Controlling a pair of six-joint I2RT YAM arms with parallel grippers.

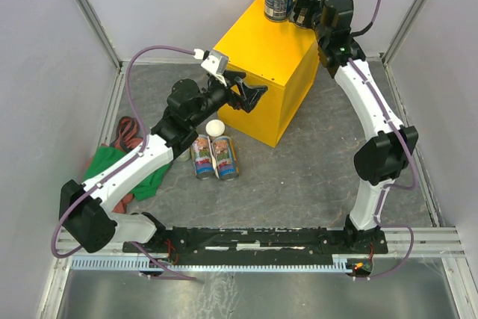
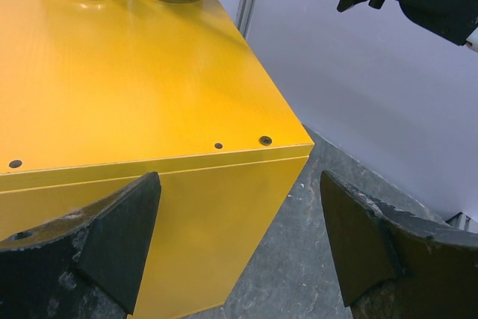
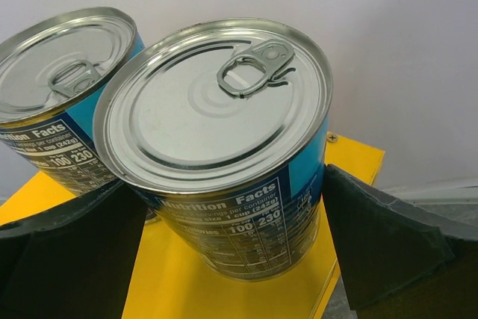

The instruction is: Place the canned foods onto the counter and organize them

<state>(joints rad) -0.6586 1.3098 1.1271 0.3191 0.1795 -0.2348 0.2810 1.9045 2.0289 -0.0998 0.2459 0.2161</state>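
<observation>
A: Which step is in hand?
B: Setting down the second blue can [image 3: 224, 132]. It stands on the far corner of the counter [image 1: 258, 54], just beside the first blue can [image 3: 52, 87]. The right gripper [image 1: 308, 7] has its jaws on both sides of it; whether they press, I cannot tell.
A: And the left gripper [image 2: 239, 207]?
B: Spread wide, empty, near the counter's front corner. Next, I think, the right must rise straight. The slim cans [image 1: 203, 156] and a small can [image 1: 215, 127] wait on the floor [image 1: 314, 162].
</observation>
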